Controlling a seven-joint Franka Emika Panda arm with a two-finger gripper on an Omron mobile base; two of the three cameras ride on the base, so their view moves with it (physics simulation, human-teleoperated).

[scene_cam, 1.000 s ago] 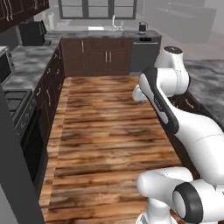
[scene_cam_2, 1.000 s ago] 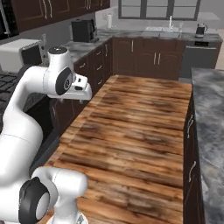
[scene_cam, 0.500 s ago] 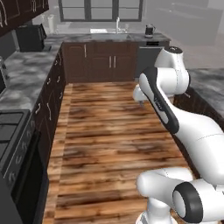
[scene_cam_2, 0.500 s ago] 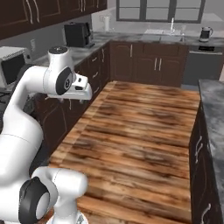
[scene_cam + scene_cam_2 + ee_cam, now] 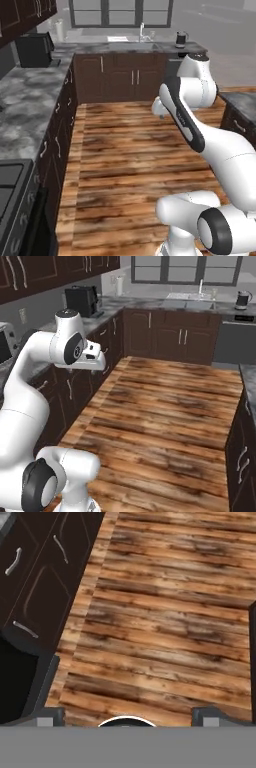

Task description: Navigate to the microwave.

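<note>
No readable writing, microwave (image 5: 6,342) far left

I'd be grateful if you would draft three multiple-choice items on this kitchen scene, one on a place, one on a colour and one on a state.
1. Where does the black box appliance stand?
A. on the grey counter along the arm's left
B. on the wooden floor
C. in the sink

2. What colour are the cabinet fronts?
A. white
B. dark brown
C. pale green

3. How does the gripper stand?
A. shut on a cup
B. shut on a drawer handle
C. open, holding nothing

Answers: 1 A, it sits on the marbled counter. 2 B, the doors below the sink are dark brown. 3 C, the hand view shows the fingertips far apart over bare wooden floor.
</note>
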